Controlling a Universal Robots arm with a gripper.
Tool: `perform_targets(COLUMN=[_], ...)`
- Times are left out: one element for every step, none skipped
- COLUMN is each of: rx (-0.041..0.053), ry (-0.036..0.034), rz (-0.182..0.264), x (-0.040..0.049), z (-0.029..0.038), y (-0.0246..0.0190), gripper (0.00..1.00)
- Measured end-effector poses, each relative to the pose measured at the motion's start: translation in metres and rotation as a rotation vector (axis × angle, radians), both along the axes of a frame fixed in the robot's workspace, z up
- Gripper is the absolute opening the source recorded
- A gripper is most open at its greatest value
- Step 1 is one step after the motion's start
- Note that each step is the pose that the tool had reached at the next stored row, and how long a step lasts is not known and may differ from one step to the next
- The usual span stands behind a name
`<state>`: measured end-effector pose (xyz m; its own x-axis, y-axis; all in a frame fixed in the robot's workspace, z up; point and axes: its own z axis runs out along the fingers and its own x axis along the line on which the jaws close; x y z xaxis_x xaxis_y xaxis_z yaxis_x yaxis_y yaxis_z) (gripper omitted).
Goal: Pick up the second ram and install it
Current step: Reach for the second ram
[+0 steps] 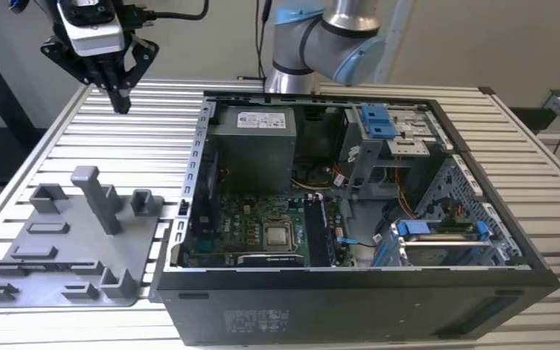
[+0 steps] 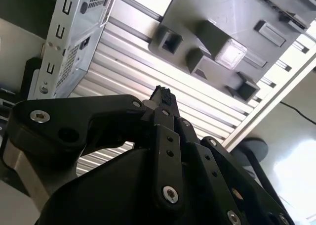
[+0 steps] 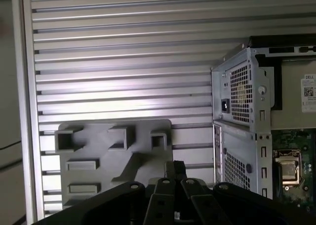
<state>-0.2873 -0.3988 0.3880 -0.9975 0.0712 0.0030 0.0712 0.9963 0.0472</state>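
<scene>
The gripper (image 1: pixel 122 106) hangs above the far left part of the slatted metal table (image 1: pixel 154 149), well apart from everything on it. In both wrist views its 2 fingers (image 2: pixel 163 116) press together at the tips and nothing is between them, so the claw is closed and holds nothing.

To the near left lies the grey holder tray (image 1: pixel 76 240) with its upright posts. In a long slot at the near edge of this tray there is a thin dark strip. It looks like the second ram (image 1: pixel 47 264), but I cannot tell this for sure.

To the right of the tray lies the open computer case (image 1: pixel 358 284), with the motherboard (image 1: pixel 260 219) inside. The robot arm (image 1: pixel 329 29) rises behind the case.
</scene>
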Motion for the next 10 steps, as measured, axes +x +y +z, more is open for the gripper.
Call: perform_targets(rx=[-0.0001,-0.0001,0.0000,0.0000,0.0000,0.0000,0.0001,0.0000,0.0000,0.0000], ry=[0.0001,0.0002,0.0002,0.0003,0.0004,0.0006,0.0007,0.0009,0.0010,0.0010], rz=[0.000,0.000,0.000,0.000,0.000,0.000,0.000,0.000,0.000,0.000], x=[-0.0019,-0.0039,-0.0059,-0.0077,-0.0094,-0.0112,-0.0129,-0.0147,-0.0165,-0.0183], z=[-0.0002,-0.0005,-0.0008,-0.0011,-0.0014,-0.0017,-0.0020,-0.0022,-0.0025,-0.0028], y=[0.0000,0.0000,0.0000,0.0000,0.0000,0.0000,0.0000,0.0000,0.0000,0.0000], gripper=[0.11,0.11,0.11,0.11,0.11,0.11,0.11,0.11,0.11,0.11])
